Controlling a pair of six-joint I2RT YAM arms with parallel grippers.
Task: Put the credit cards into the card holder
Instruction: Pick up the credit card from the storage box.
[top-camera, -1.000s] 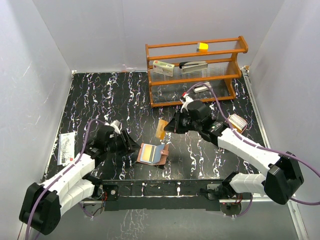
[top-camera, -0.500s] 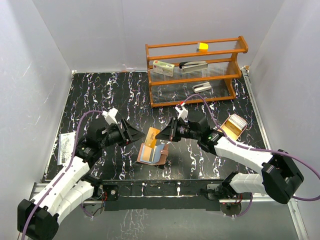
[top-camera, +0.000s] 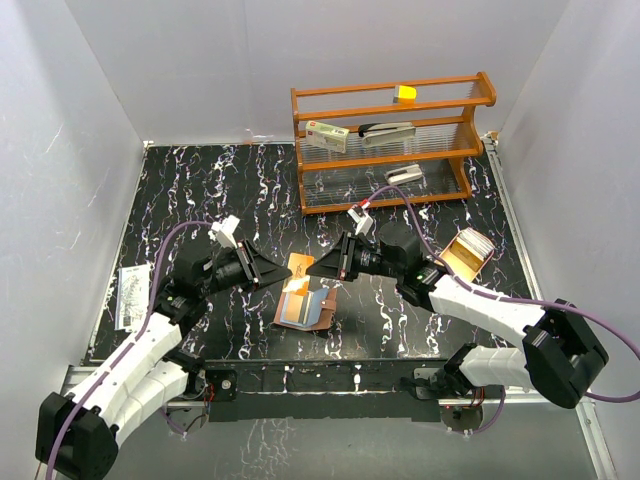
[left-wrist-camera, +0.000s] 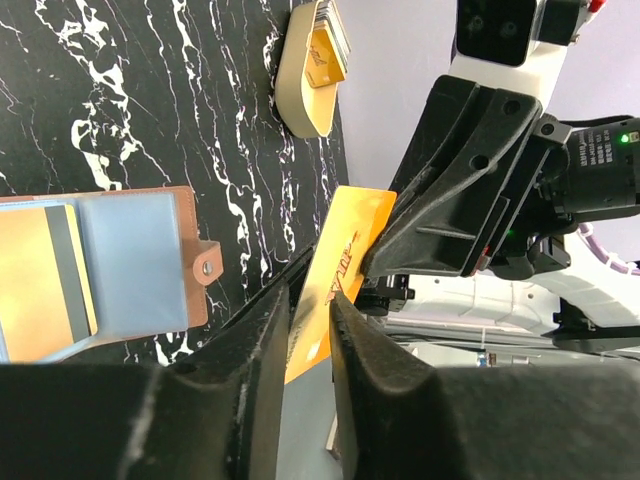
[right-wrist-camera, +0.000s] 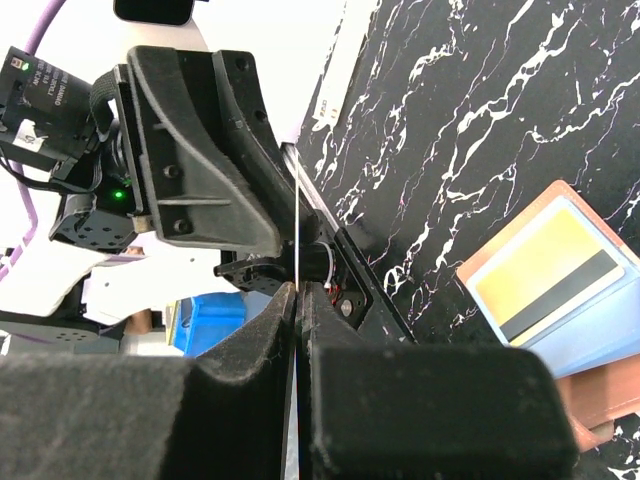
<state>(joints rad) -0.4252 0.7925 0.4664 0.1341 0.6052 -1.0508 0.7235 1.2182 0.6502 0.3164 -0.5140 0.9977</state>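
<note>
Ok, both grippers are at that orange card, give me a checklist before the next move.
1. Right gripper shut on the orange card: ok.
2. Left gripper closed around the card: not yet, still closing.
3. Card clear of the table: ok, held above it.
4. Card holder open and flat: ok.
5. Free slot in it: cannot tell; one card already sits inside.

Orange card (left-wrist-camera: 338, 270) midair, brown card holder (top-camera: 305, 308) open, holding cards
</note>
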